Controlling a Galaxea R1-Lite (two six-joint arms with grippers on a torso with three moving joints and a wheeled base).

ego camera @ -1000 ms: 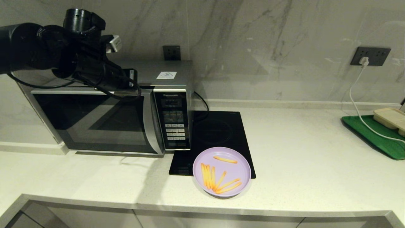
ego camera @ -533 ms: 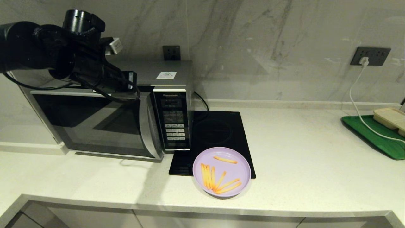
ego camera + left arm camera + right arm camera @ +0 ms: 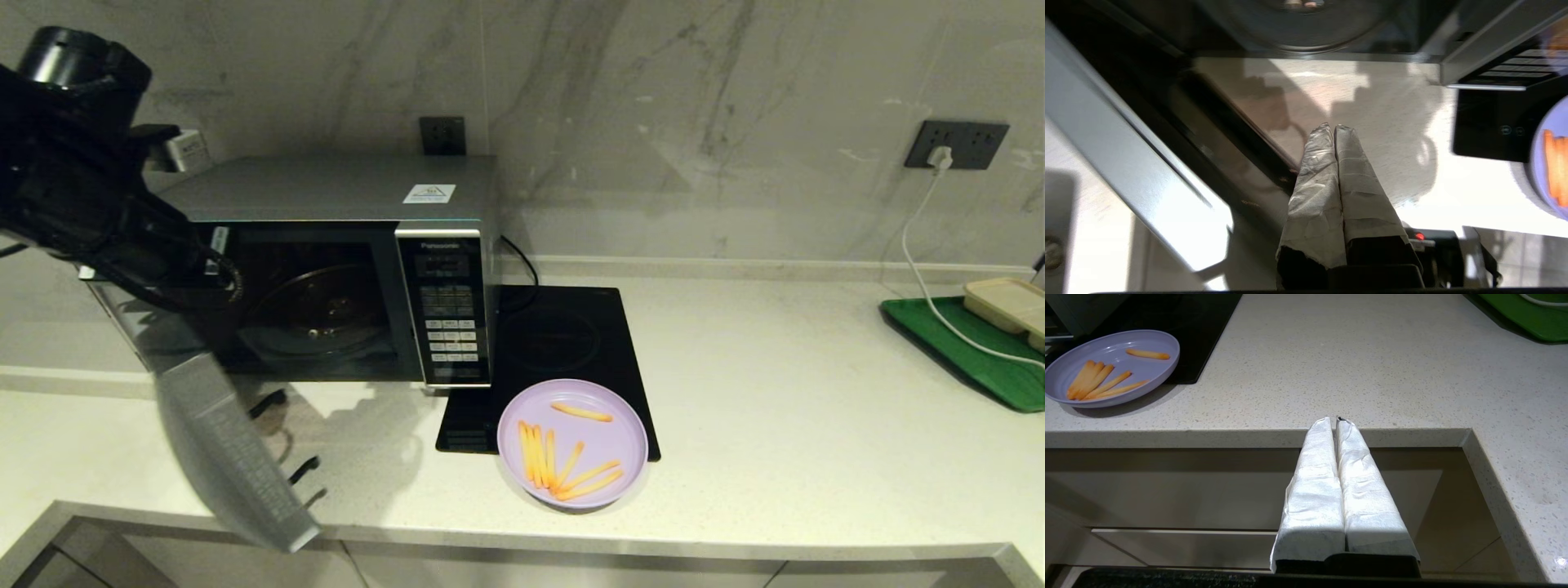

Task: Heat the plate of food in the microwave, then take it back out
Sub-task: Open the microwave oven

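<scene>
Jaws of the left gripper sit at the open microwave, whose door hangs wide; the plate of food lies on the bench toward the robot's right. Left wrist view: those jaws are pressed together, empty, beside the door, with the plate off to one side. Right wrist view: the right gripper, jaws likewise closed on nothing, hovers off the bench edge, probably the nearer arm.

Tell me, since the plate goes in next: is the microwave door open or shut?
Open. The microwave door is swung wide, exposing the turntable; the plate of food sits outside.

Microwave door swung open; lilac plate of fries sits beside it.
</scene>
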